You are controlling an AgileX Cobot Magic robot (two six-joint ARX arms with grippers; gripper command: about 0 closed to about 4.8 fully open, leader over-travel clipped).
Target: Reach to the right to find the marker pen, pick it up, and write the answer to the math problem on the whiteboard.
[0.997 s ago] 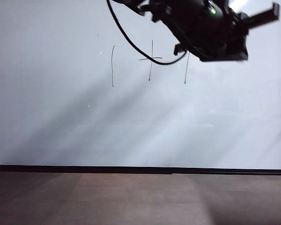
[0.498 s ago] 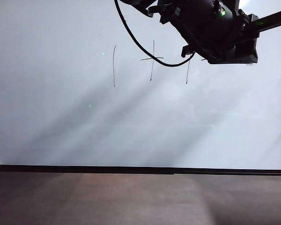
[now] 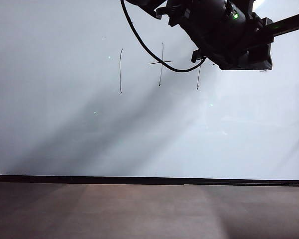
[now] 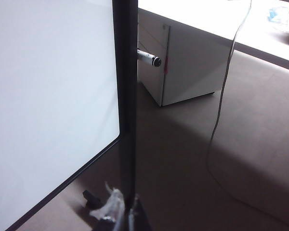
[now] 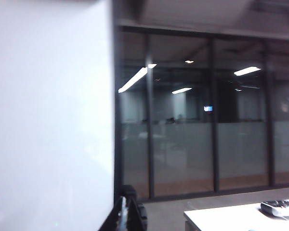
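Note:
The whiteboard (image 3: pixel 139 139) fills the exterior view. On it the math problem (image 3: pixel 160 63) shows a one, a plus and a one. My left arm (image 3: pixel 224 30) reaches across its top right and covers whatever follows them. No answer shows. In the left wrist view a pale stick with a dark end, apparently the marker pen (image 4: pixel 148 58), pokes out from behind the whiteboard's black frame (image 4: pixel 127 96). The left gripper (image 4: pixel 121 197) is well short of it, fingertips close together and empty. The right gripper (image 5: pixel 127 204) is shut and empty beside the whiteboard's (image 5: pixel 48 120) right edge.
A white cabinet (image 4: pixel 188 67) stands on the brown floor (image 4: pixel 192 168) beyond the frame, and a thin cable (image 4: pixel 221 110) hangs beside it. A small black foot (image 4: pixel 89 196) sits under the board's corner. The right wrist view shows a glass wall (image 5: pixel 192 134) and a white desk (image 5: pixel 241 219).
In the exterior view the left arm has shifted slightly to the right and looks sharper. The strokes on the board are unchanged.

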